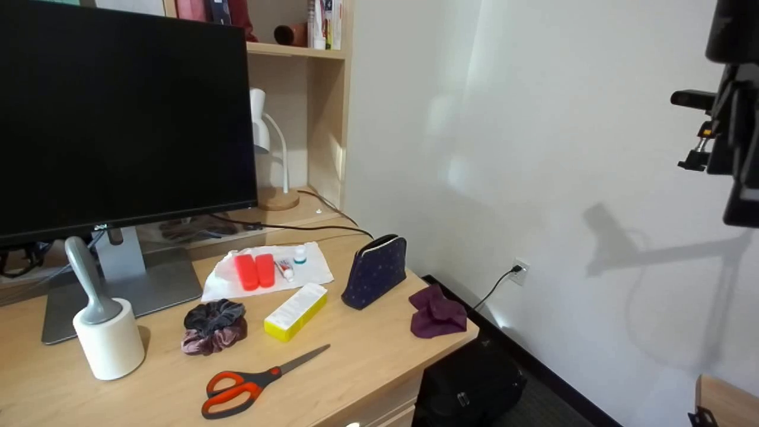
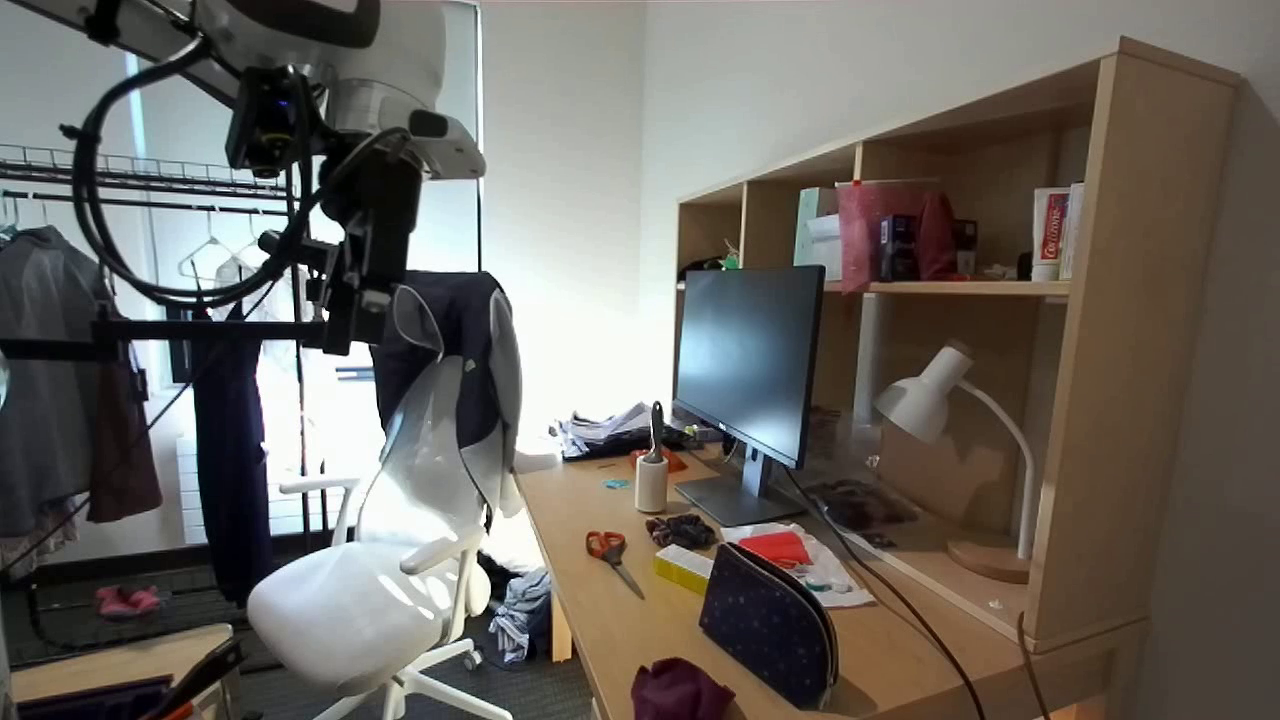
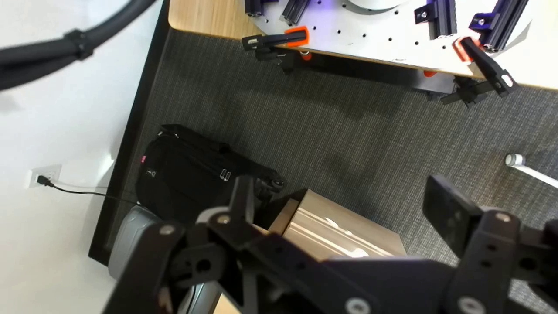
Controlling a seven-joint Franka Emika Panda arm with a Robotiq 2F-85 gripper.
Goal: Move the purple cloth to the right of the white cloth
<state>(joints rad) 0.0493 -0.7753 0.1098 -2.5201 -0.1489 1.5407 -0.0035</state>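
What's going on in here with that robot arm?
Nothing is being handled just now: the robot arm is raised clear of the desk, its gripper open and holding nothing. The purple cloth it is meant to move lies bunched near the desk's corner. A dark blue pouch stands between it and the white cloth, which is spread under two red objects and a small bottle. I can't tell whether the move is finished.
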